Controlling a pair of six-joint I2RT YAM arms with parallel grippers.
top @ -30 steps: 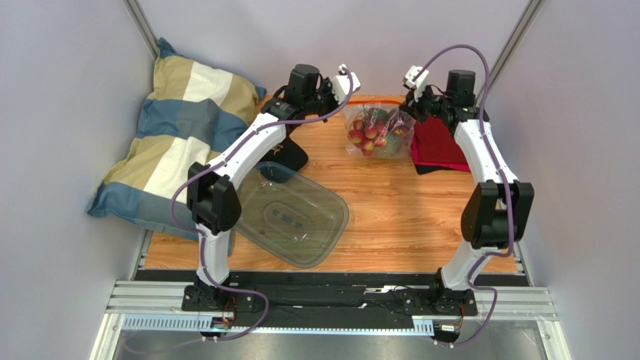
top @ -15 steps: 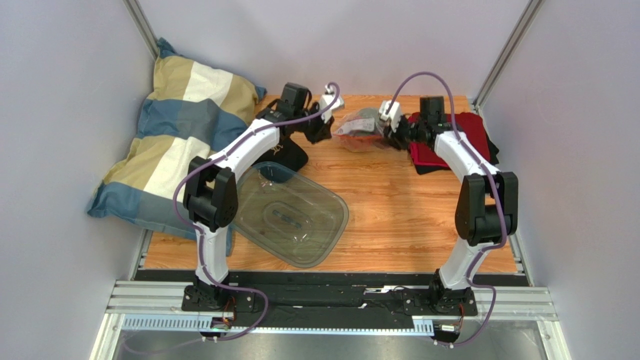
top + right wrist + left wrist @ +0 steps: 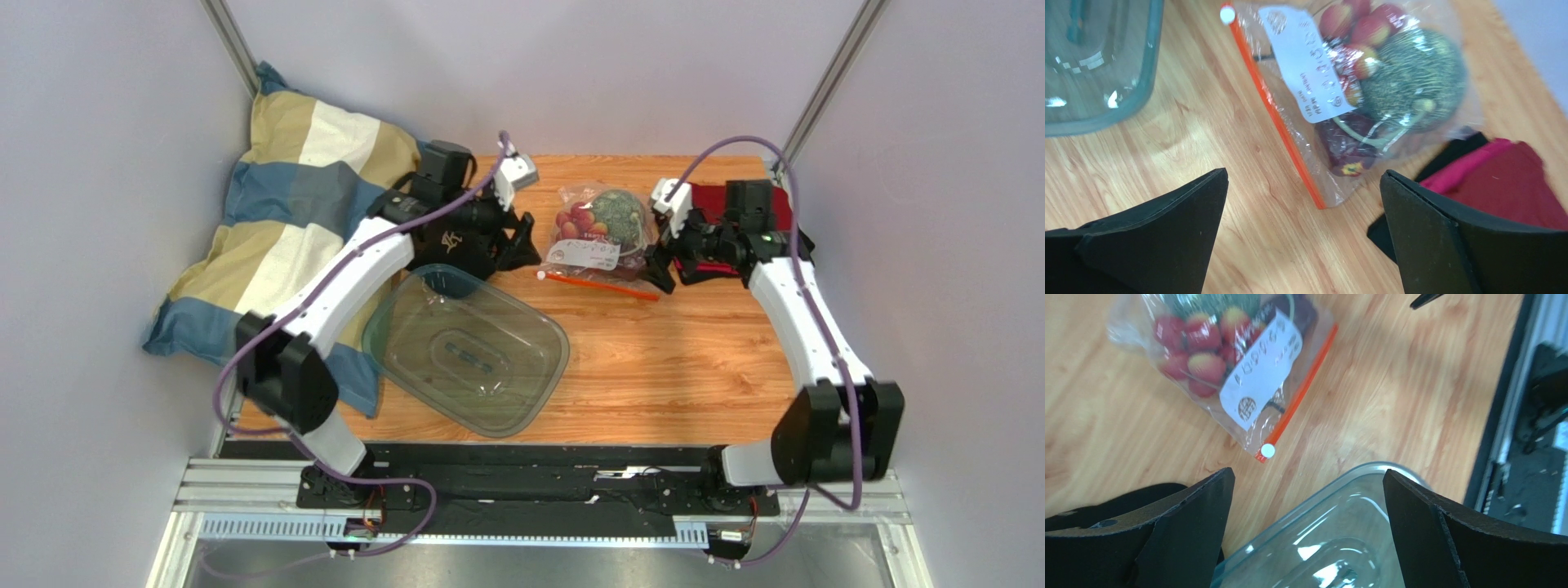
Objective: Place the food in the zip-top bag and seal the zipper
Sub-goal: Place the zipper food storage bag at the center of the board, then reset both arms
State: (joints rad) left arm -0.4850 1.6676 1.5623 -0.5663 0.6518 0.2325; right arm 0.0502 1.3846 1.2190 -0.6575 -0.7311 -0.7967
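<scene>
The zipper (image 3: 601,287) runs left-right along the near edge of the zip-top bag (image 3: 597,227), its white slider (image 3: 540,278) leftmost, just beside the left end effector (image 3: 525,245). That one and the right end effector (image 3: 660,260) are released, empty.

Robot lab booth: plain grey walls (image 3: 98,147), alu frame rails (image 3: 846,496), wood tabletop (image 3: 687,368).

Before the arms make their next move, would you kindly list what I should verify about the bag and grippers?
1. The zip-top bag holds the melon, dark red fruit and small fruits: ok.
2. Bag resting on the table, touched by neither gripper: ok.
3. The slider sits at the zipper end nearer the left gripper: ok.
4. Zipper sealed along its whole length: cannot tell.
5. Left gripper and right gripper open, empty: ok.
</scene>
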